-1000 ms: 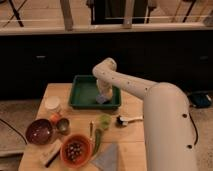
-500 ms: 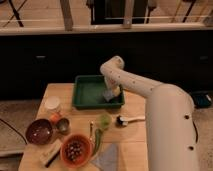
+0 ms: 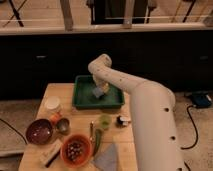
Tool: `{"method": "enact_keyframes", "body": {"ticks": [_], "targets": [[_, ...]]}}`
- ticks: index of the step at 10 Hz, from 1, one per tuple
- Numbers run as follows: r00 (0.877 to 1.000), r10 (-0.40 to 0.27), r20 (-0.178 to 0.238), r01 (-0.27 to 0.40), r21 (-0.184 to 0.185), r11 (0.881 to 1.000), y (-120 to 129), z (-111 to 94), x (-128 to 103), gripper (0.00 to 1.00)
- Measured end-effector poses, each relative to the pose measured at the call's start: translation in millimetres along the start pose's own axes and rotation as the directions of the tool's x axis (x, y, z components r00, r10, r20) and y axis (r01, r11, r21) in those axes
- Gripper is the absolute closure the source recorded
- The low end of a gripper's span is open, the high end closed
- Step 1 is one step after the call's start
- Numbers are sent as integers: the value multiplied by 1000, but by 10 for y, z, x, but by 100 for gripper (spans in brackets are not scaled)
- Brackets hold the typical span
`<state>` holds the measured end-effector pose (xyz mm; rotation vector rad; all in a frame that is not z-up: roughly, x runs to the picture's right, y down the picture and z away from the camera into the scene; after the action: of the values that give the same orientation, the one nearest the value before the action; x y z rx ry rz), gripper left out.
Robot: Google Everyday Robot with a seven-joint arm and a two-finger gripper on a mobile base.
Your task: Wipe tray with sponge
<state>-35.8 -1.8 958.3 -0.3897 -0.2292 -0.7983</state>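
Note:
The dark green tray (image 3: 82, 99) lies at the far middle of the wooden table (image 3: 55, 92). My gripper (image 3: 101, 89) reaches down into the tray's middle from the white arm (image 3: 145, 100), which comes in from the right. It is shut on the small bluish-grey sponge (image 3: 97, 93), which is pressed against the tray floor. The arm's wrist hides part of the tray's far rim.
In front of the tray stand a green cup (image 3: 104, 121) and a black-and-white brush (image 3: 122, 120). At the left are a white container (image 3: 52, 104), a dark red bowl (image 3: 40, 131) and a small metal cup (image 3: 63, 125). At the front are an orange bowl (image 3: 75, 149), a tan block (image 3: 50, 154) and a grey-blue cloth (image 3: 106, 157).
My gripper slid the sponge to the tray's right side, then back left to the middle. The tray also shifted slightly to the right; nothing else on the table moved.

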Motion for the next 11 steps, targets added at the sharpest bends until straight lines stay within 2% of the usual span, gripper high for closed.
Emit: {"method": "enact_keyframes", "body": {"ticks": [2,4,6,8,11], "targets": [[999,-40,34,40,1,999,164,-46,-174,99],[998,-51,45,51,0,999,387,-115,-213,99],[1000,-17,7,17,-24,1000,582,-137,-45,99],[999,30,-32,-31,-33,999,610,-101,176,99],[996,62,-69,-63,-20,998,370,-1,401,99]]}}
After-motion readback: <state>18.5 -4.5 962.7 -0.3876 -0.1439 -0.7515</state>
